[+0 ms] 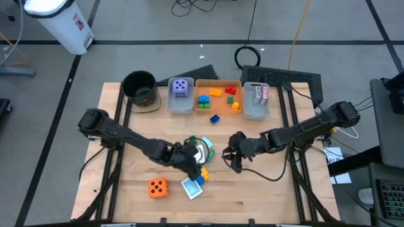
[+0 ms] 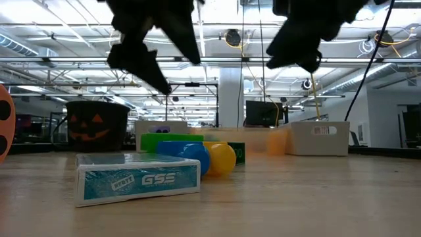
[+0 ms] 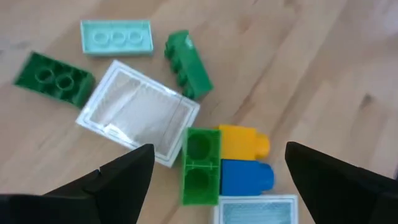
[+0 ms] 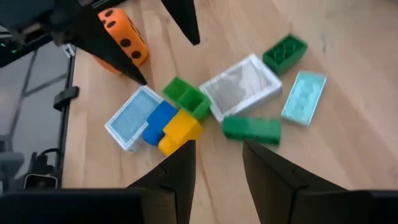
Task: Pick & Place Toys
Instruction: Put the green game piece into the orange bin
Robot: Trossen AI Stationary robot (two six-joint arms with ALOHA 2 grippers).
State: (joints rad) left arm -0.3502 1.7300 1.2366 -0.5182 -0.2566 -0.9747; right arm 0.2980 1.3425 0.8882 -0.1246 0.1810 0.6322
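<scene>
my left gripper (image 3: 214, 171) hangs above the toy pile in the middle of the table (image 1: 265, 189), fingers spread wide, holding nothing. beneath it: a green brick (image 3: 200, 167) touching a yellow brick (image 3: 242, 141) and a blue brick (image 3: 245, 177), a teal card box (image 3: 256, 211) just beside them, a white card box (image 3: 140, 112), two more green bricks (image 3: 188, 64) (image 3: 53, 78) and a pale teal brick (image 3: 116, 36). my right gripper (image 4: 217, 165) hovers near the pile's other side, fingers narrowly parted, empty. the orange die (image 1: 158, 187) lies apart near the table's front; the purple die (image 1: 181, 87) sits in a grey bin (image 1: 179, 106) at the back, beside an orange bin (image 1: 218, 110) holding bricks.
</scene>
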